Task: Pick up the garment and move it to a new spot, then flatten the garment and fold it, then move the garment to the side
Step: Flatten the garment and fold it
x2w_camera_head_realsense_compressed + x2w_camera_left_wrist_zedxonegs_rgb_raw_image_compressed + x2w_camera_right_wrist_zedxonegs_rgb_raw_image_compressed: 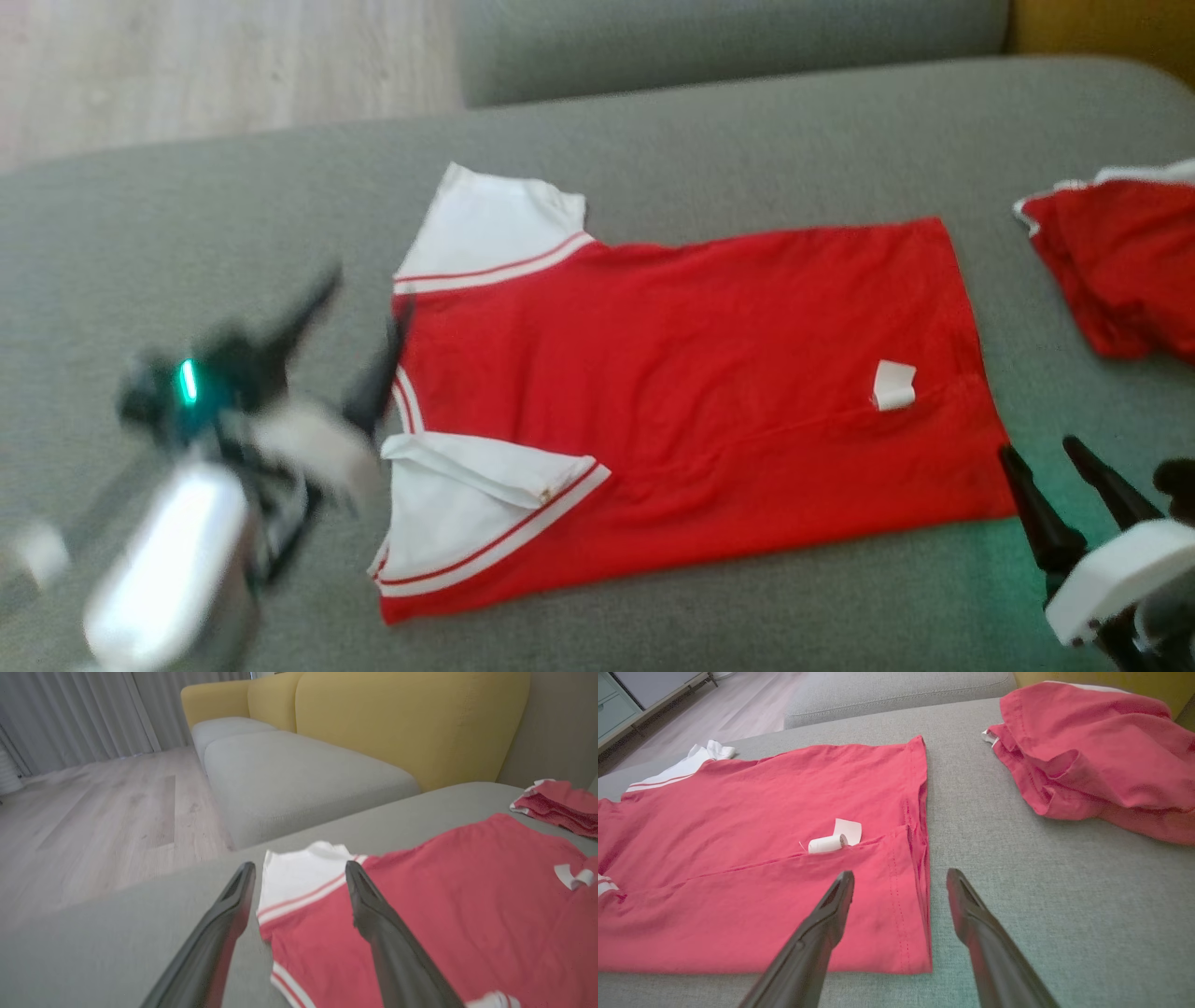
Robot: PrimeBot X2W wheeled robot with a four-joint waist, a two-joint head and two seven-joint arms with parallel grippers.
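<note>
The garment (672, 373) is a red shirt with white, red-striped sleeves, lying spread flat on the grey sofa seat (187, 215). Its near long side looks folded over, and a white label (893, 385) sticks out at the fold. My left gripper (364, 308) is blurred at the collar end, open and holding nothing. In the left wrist view its fingers (233, 914) frame the far white sleeve (299, 877). My right gripper (1041, 450) stands open at the hem's near corner. In the right wrist view the right gripper (901, 873) hovers over the hem (915, 896) with nothing held.
A second red garment (1120, 271) lies crumpled at the right of the seat, close to the hem. Another grey cushion (728, 37) and a yellow sofa back (402, 718) stand behind. Wooden floor (187, 65) lies beyond the seat's far left edge.
</note>
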